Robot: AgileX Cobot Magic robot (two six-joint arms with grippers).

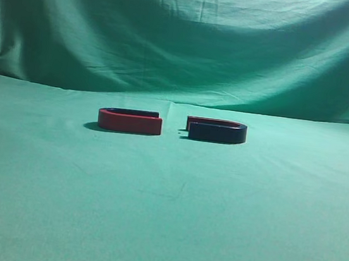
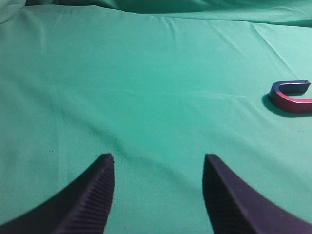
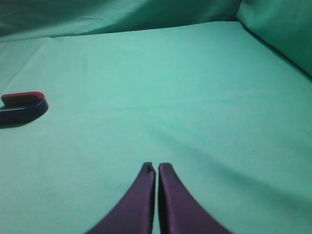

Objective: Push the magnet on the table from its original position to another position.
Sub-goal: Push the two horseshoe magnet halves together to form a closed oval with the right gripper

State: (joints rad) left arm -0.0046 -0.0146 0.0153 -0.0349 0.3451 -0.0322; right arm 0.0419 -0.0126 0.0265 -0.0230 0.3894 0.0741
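red magnet, draped green backdrop

neither pincer shows in the exterior view. in the left wrist view the red magnet runs off the right edge, so one of its open ends is unseen. in the right wrist view the magnet is cut by the left edge. both pincers' fingers run off the bottom edges

Exterior camera faces along the table from above object height; wrist cameras look down closer.
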